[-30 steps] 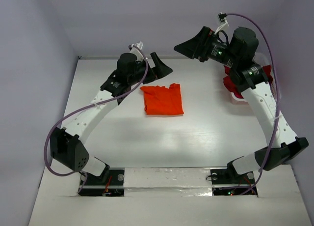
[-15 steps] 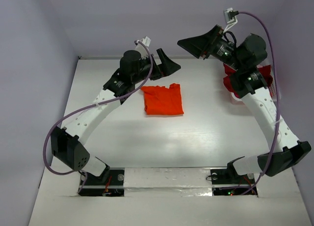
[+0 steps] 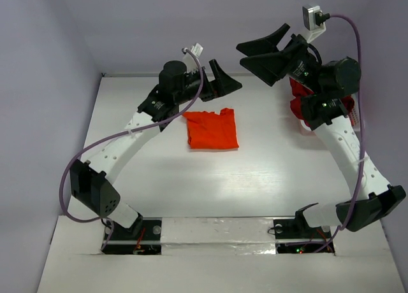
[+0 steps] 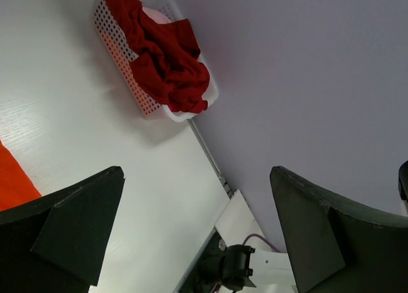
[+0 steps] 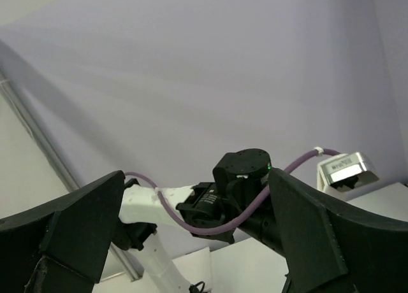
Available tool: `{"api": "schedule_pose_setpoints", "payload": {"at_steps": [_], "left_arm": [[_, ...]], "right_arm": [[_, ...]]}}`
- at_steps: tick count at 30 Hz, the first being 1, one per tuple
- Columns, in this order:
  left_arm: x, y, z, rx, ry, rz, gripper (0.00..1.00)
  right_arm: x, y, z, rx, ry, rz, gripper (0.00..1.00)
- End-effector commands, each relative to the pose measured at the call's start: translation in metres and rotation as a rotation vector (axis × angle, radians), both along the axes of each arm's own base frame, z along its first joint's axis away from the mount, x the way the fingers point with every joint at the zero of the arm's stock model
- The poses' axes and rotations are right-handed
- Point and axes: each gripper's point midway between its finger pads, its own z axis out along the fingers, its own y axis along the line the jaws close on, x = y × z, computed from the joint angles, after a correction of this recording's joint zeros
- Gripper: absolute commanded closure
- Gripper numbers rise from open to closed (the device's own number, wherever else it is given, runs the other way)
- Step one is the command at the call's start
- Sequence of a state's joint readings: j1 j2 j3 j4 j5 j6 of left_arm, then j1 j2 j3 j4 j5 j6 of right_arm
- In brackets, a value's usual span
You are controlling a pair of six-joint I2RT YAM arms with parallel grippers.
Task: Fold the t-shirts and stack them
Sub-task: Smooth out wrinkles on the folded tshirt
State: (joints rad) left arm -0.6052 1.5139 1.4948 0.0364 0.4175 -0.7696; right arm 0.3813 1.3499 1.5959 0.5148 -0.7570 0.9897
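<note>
A bright orange-red t-shirt [image 3: 212, 129] lies folded flat on the table's middle; its corner [image 4: 11, 183] shows in the left wrist view. The dark crimson t-shirt [image 4: 167, 64] lies crumpled in the white lattice basket [image 4: 118, 56] over a bit of pink cloth [image 4: 157, 16]. From above, the crimson shirt [image 3: 298, 106] is largely hidden behind the right arm. My left gripper [image 3: 224, 88] hangs open and empty just behind the orange shirt, pointing right. My right gripper [image 3: 240, 55] is raised high, open and empty, pointing left at the wall.
The basket stands at the table's back right, beside the wall. In the right wrist view the left arm's wrist [image 5: 242, 178] and its purple cable [image 5: 191, 220] show against the grey wall. A silver taped strip [image 3: 217, 229] runs between the arm bases.
Both grippers have lifted and tipped upward. The left one has shifted right past the orange shirt's back edge. The right one has risen up and to the right. Neither shirt has moved.
</note>
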Motion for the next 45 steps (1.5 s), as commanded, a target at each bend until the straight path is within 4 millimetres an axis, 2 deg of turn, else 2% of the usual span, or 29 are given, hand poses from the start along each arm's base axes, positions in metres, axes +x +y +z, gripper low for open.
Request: {"api": "schedule_pose_setpoints", "payload": {"at_steps": [1, 4, 5, 6, 9, 14, 22, 28, 34, 36, 37, 38, 39, 40, 41, 43, 45], "left_arm": [[-0.008, -0.008, 0.023, -0.068, -0.021, -0.055, 0.01], [-0.012, -0.015, 0.016, -0.067, -0.027, -0.068, 0.01], [-0.012, -0.012, 0.021, -0.083, -0.047, -0.052, 0.01], [-0.015, -0.013, 0.013, -0.081, -0.037, -0.044, 0.01], [-0.017, -0.006, 0.025, -0.112, -0.097, -0.001, 0.01], [-0.011, 0.002, 0.013, -0.101, -0.073, 0.068, 0.01], [-0.011, -0.013, 0.016, -0.154, -0.045, 0.004, 0.01], [-0.008, -0.01, 0.015, -0.191, -0.043, 0.034, 0.01], [-0.009, -0.012, 0.021, -0.208, -0.065, 0.014, 0.01], [-0.012, -0.012, 0.023, -0.234, -0.066, 0.005, 0.01], [-0.014, -0.012, 0.017, -0.263, -0.021, 0.001, 0.01], [-0.014, -0.009, 0.027, -0.317, -0.044, -0.003, 0.01], [-0.016, -0.01, 0.028, -0.346, -0.038, -0.016, 0.01], [-0.017, -0.008, 0.021, -0.361, -0.02, -0.028, 0.01], [-0.017, -0.003, 0.033, -0.427, -0.048, -0.04, 0.01], [-0.019, 0.001, 0.031, -0.464, -0.046, -0.052, 0.01], [-0.02, 0.001, 0.038, -0.504, -0.049, -0.067, 0.01]], "right_arm": [[-0.027, -0.001, 0.013, 0.015, -0.162, 0.04, 0.0], [-0.03, -0.003, 0.016, 0.032, -0.211, 0.03, 0.0], [-0.03, -0.003, 0.016, 0.035, -0.218, 0.033, 0.0], [-0.032, -0.003, 0.016, 0.038, -0.229, 0.035, 0.0], [-0.028, -0.002, 0.015, 0.054, -0.238, 0.032, 0.0], [-0.027, -0.001, 0.017, 0.093, -0.253, 0.061, 0.0], [-0.028, 0.002, 0.014, 0.081, -0.303, 0.084, 0.0], [-0.035, -0.004, 0.022, 0.104, -0.342, 0.057, 0.0], [-0.039, -0.005, 0.014, 0.141, -0.357, 0.089, 0.0], [-0.042, -0.008, 0.016, 0.154, -0.368, 0.077, 0.0], [-0.042, -0.01, 0.016, 0.17, -0.374, 0.068, 0.0], [-0.047, -0.013, 0.018, 0.188, -0.383, 0.067, 0.0], [-0.05, -0.015, 0.018, 0.204, -0.391, 0.067, 0.0], [-0.054, -0.018, 0.02, 0.222, -0.415, 0.06, 0.0], [-0.054, -0.019, 0.018, 0.225, -0.416, 0.051, 0.0], [-0.057, -0.021, 0.02, 0.228, -0.415, 0.037, 0.0], [-0.056, -0.019, 0.019, 0.206, -0.405, 0.037, 0.0]]}}
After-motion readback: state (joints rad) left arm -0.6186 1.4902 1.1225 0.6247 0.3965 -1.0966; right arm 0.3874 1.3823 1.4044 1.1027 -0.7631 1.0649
